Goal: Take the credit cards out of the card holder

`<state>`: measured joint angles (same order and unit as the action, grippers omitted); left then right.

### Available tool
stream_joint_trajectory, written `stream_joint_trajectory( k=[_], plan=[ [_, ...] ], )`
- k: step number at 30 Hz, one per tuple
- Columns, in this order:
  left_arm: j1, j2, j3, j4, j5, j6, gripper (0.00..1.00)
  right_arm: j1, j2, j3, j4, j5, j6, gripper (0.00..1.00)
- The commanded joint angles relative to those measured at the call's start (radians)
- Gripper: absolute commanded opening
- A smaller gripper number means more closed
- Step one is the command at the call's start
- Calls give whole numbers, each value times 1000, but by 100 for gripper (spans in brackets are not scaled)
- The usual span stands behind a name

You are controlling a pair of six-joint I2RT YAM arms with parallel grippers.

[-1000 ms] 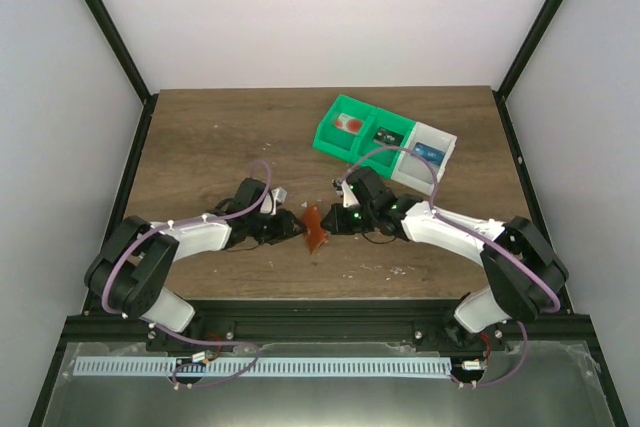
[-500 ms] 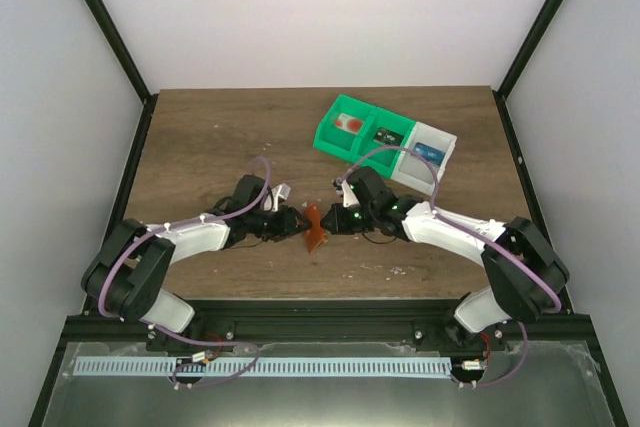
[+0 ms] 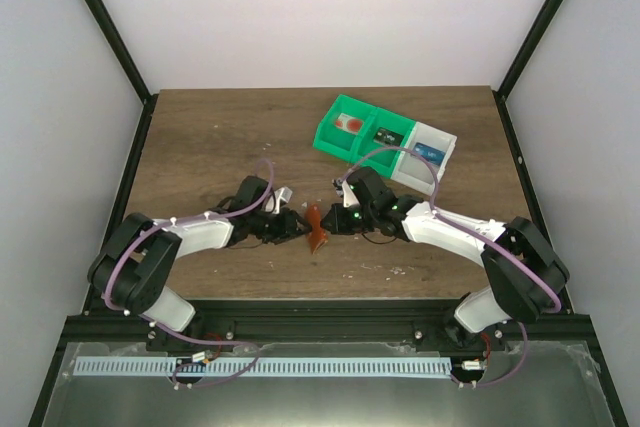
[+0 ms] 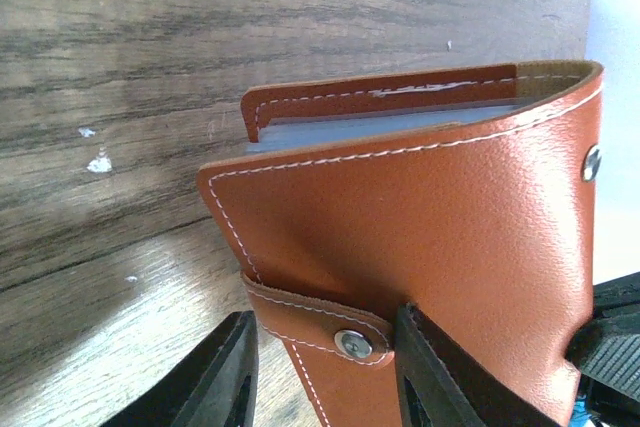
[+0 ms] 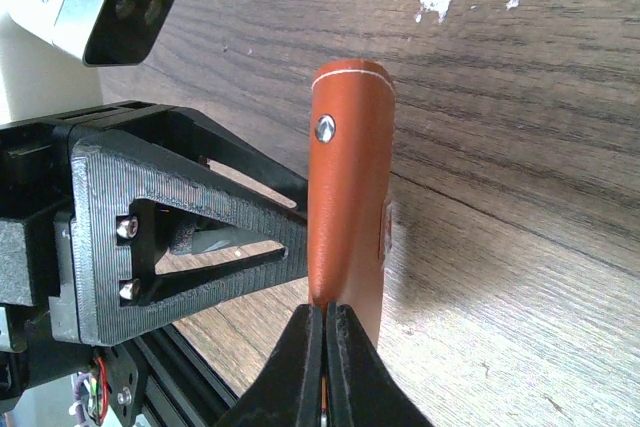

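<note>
Left arm: stretched inward, low.
Left end effector [image 3: 296, 226]: fingers part-way apart, straddling the card holder [image 4: 450, 237] at its strap.
Right arm: stretched inward, low.
Right end effector [image 3: 328, 219]: fingertips pinched together on the card holder's edge.

The card holder [image 4: 440, 247] was grained brown leather with pale stitching and shiny metal snaps [image 4: 351, 344]. The table [image 4: 120, 47] was matt, grainy wood (flecked white), the trays [image 3: 336, 147] smooth plastic.

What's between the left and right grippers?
The card holder, upright on edge: right gripper pinches its edge, left gripper straddles its snap strap. Clearest in the wrist views.
</note>
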<state>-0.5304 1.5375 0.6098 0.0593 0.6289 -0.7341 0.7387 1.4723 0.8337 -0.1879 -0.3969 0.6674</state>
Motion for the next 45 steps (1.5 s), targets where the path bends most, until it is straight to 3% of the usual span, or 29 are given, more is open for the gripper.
stream_joint_trajectory(
  k=[1, 28, 45],
  plan=[
    [-6, 28, 30, -50, -25, 48, 40, 10, -26, 8, 37, -20, 1, 0],
    [-8, 39, 47, -209, -155, 151, 33, 10, -32, -11, 21, 8, -10, 0],
    [-8, 46, -17, -59, -36, 69, 26, 9, -18, -98, 68, 53, 12, 0]
  ],
)
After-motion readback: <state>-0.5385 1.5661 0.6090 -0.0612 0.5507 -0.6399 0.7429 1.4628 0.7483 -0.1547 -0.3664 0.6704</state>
